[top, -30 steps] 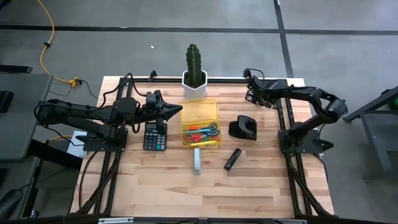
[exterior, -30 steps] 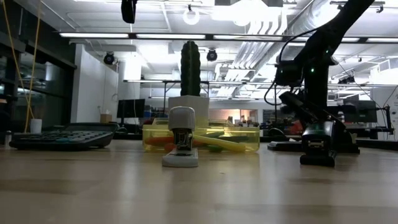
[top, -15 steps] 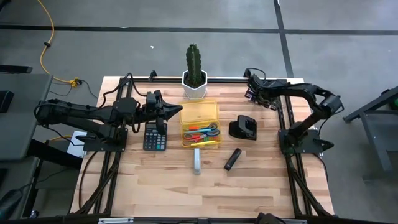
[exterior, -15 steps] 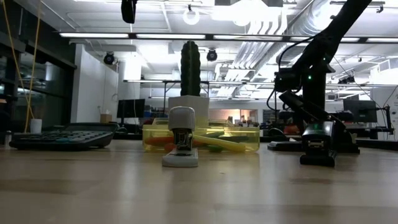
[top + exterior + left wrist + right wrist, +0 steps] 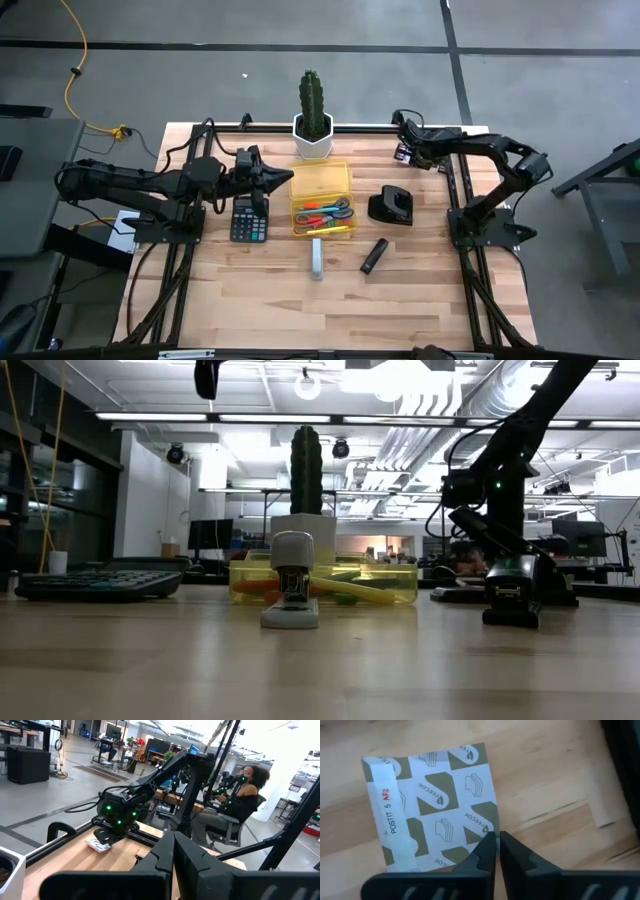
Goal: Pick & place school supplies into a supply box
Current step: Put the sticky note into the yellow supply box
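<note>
stapler (image 5: pixel 316 259) ×1, nearest | supply box (image 5: pixel 320 182) ×1 mid-table, held two scissors (image 5: pixel 327 212) and one yellow pen (image 5: pixel 330 229) | left gripper (image 5: pixel 281 180) clenched beside box | right gripper (image 5: pixel 497 845) nearly closed on one sticky-note pad (image 5: pixel 432 820), far corner
</note>
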